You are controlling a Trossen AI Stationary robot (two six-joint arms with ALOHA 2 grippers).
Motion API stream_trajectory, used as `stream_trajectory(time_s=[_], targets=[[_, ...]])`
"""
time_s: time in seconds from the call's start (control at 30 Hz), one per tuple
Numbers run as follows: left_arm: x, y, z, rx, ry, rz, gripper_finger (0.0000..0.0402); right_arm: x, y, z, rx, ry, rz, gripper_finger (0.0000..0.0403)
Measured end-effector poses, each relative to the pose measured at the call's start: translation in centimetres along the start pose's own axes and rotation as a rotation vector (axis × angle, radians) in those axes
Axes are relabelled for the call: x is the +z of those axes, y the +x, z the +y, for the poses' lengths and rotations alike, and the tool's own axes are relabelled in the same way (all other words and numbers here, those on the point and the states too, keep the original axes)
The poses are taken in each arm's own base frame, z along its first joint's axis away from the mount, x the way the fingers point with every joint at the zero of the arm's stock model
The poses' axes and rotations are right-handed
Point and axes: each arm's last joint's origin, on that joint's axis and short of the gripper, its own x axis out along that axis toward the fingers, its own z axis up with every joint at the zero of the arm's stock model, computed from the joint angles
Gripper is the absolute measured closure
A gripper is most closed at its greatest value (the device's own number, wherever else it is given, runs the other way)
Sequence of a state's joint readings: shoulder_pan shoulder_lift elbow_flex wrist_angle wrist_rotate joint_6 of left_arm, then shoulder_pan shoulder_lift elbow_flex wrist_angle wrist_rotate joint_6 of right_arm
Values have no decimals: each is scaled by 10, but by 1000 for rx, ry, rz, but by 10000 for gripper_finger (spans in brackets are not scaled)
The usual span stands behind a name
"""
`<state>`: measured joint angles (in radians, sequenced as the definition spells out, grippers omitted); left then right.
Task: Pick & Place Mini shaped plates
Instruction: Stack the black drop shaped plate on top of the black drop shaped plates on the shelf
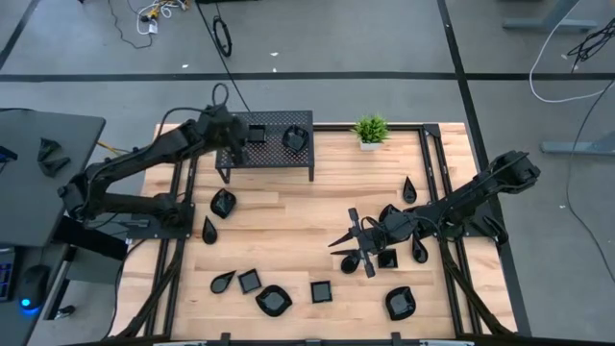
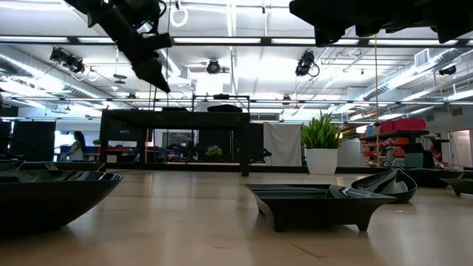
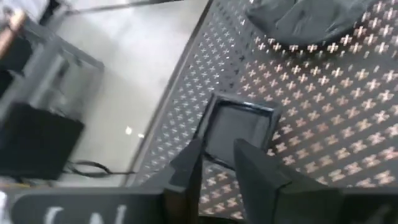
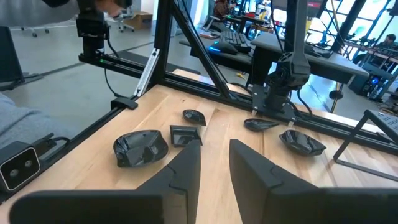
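A square mini shaped plate (image 3: 239, 127) lies flat on the black perforated rack (image 3: 323, 93) at the table's far left, with a rounded plate (image 1: 296, 137) beside it. My left gripper (image 3: 217, 149) hovers nearly shut just above the square plate's near edge and touches nothing; it also shows in the high view (image 1: 238, 140). My right gripper (image 4: 214, 146) stands mostly shut over the table's right middle (image 1: 344, 237), nothing between its fingers. Several more black plates lie on the wood, such as a rounded plate (image 4: 140, 147) and a square plate (image 4: 185, 134).
A small green potted plant (image 1: 370, 130) stands at the far edge, right of the rack. Loose plates lie along the near edge (image 1: 273, 301) and around my right gripper (image 1: 386, 258). Bare wood (image 1: 288, 221) lies between the rack and the near row.
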<state>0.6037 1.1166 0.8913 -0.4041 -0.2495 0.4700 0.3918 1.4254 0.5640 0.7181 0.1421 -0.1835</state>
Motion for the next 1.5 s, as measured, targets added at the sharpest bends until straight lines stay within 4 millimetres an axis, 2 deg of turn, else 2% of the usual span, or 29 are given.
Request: stream_trajectory(time_s=[0.17,0.3,0.5,0.63,0.73,0.93,1.07,1.27,1.37,1.5], targets=[[5,-5,-20,-145,-153,-18,360,-1,0,-3,-9,19,2,317],[18,-19,-55,-347,-107,-90,395,-1,1,-6,-21,25,4,317],[34,-59,-122,-469,52,-209,391,-2,1,-10,-35,76,7,317],[35,-87,-169,-513,167,-281,393,-2,1,-10,-36,84,2,317],[29,-101,-203,-545,230,-282,390,0,1,-10,-38,85,-12,317],[5,-123,-255,-658,171,-183,346,1,1,-11,-41,88,-30,317],[-16,-137,-272,-694,93,-56,300,2,1,-11,-41,87,-32,317],[-48,-152,-271,-640,-120,245,239,1,1,-11,-41,84,-30,317],[-56,-160,-271,-600,-204,284,225,1,1,-11,-41,80,-29,317],[-62,-170,-273,-588,-258,250,221,1,1,-11,-40,76,-27,317]])
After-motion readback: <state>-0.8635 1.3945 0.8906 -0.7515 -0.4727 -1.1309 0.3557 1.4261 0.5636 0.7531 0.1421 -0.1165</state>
